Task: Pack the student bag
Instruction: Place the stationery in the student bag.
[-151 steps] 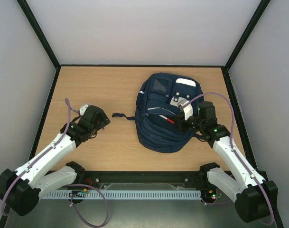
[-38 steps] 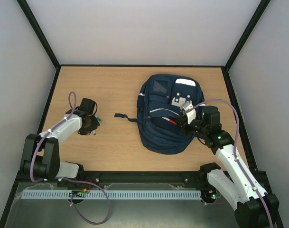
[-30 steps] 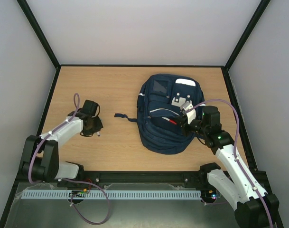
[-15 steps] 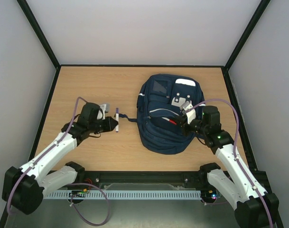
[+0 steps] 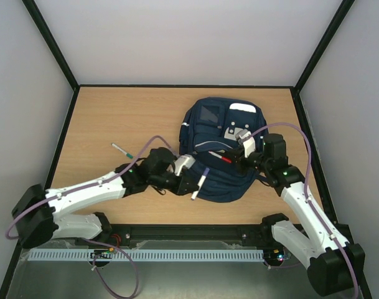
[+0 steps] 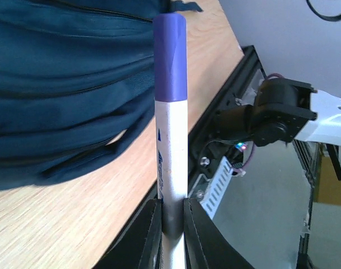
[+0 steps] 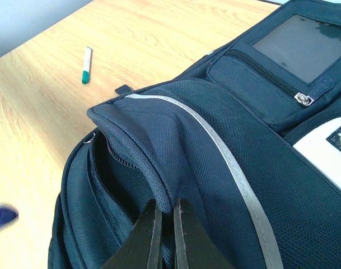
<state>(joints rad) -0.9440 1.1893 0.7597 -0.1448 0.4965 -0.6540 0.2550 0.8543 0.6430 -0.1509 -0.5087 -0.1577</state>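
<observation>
Purple-capped marker (image 5: 200, 182) clamped in left gripper (image 5: 190, 182), jaws narrow on lower barrel, cap end slanting up toward bag (image 5: 209, 128). Bag lies flat on right half of table (image 5: 114, 112), marker right over its near-left edge. Right gripper (image 5: 238, 158) pinched tight on striped pocket flap (image 7: 176, 145), pocket mouth (image 7: 111, 179) gaping toward left arm. Left arm nearer, looks set to feed marker in. Green pen (image 5: 122, 150) loose on wood, well apart to left. Room wide that side.

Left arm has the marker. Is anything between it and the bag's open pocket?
Nothing visible blocks the marker. The right gripper pinches up the pocket flap of the student bag; only a red pen shows at the opening.
</observation>
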